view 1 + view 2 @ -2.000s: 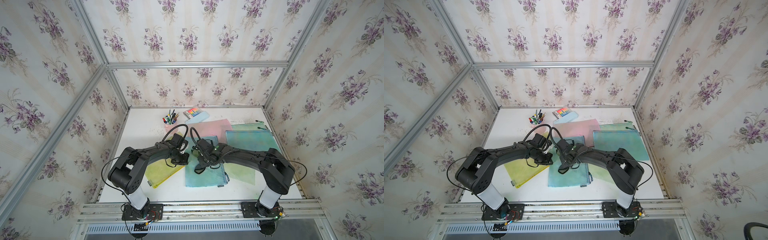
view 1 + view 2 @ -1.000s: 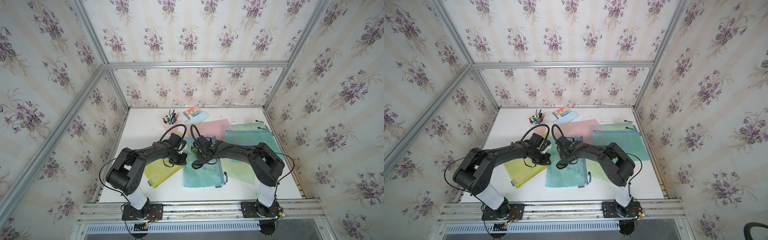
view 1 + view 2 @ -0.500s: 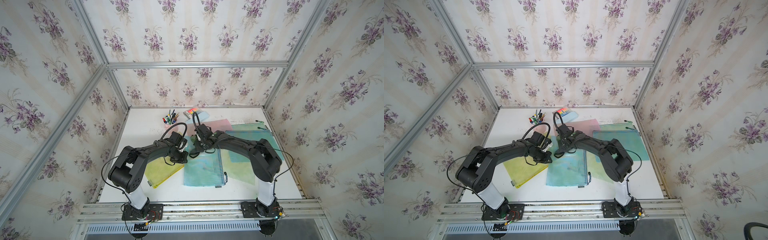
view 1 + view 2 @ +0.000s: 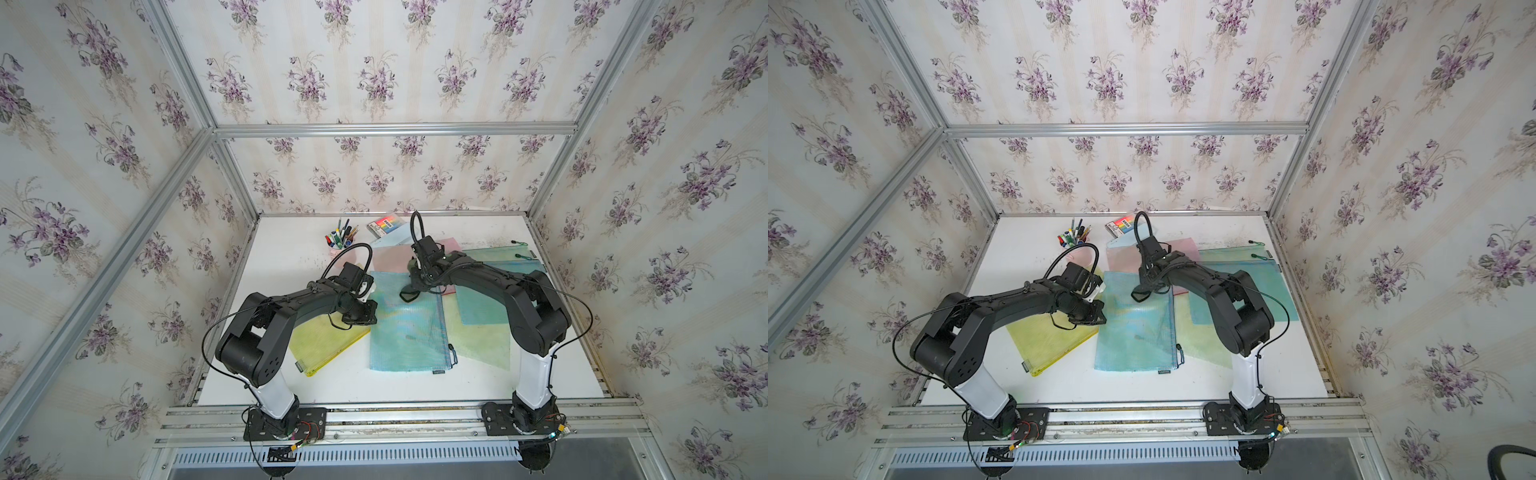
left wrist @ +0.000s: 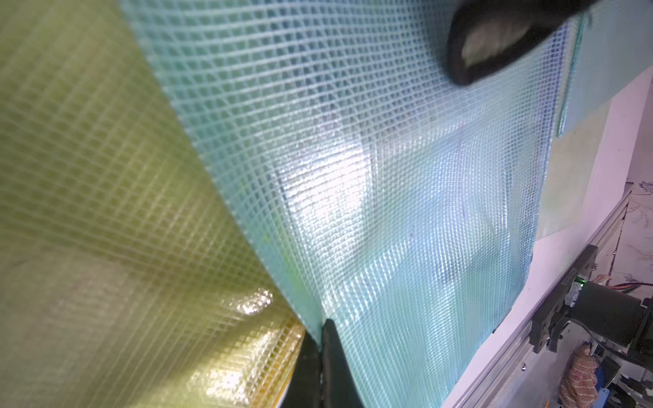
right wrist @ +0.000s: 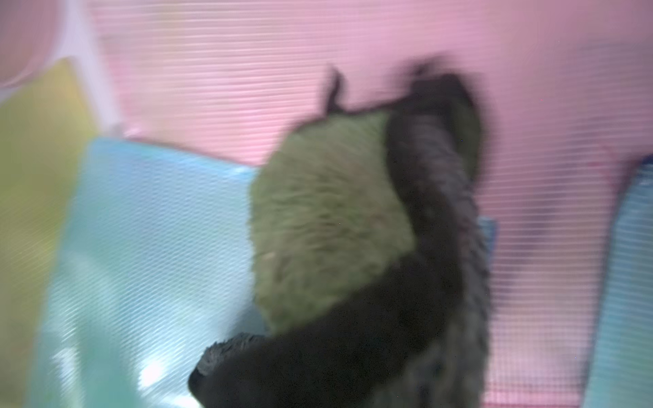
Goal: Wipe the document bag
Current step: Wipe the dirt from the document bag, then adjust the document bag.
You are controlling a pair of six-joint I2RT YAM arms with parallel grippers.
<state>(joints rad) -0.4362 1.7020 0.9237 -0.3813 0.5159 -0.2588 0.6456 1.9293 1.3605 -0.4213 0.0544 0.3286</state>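
The left arm (image 4: 291,303) was stretched forward and inward from its base, low over the worktop (image 4: 291,257). Its wrist was bent down above the left edge of the blue mesh document bag (image 4: 409,332). The bag lay flat at the worktop's centre, partly over a yellow bag (image 4: 322,338). The right arm (image 4: 490,278) was folded sharply at the elbow and reached inward to the document bag's far edge, where a pink bag (image 4: 392,257) was overlapped.

In the left wrist view the left end effector (image 5: 321,341) was seen fully closed. Its tips were set where the document bag's edge crossed the yellow bag. Whether that edge was nipped between them or merely pressed down could not be told. The right end effector (image 4: 417,281) was closed on a dark cloth (image 4: 408,294), which drooped in a loop onto the document bag's far end.

The right wrist view was blurred, and the right end effector's fingers were hidden in it by the cloth. There the cloth appeared olive-green with a dark border, spread over the meeting of blue and pink mesh. In both top views the left end effector's tips were covered by its own wrist.
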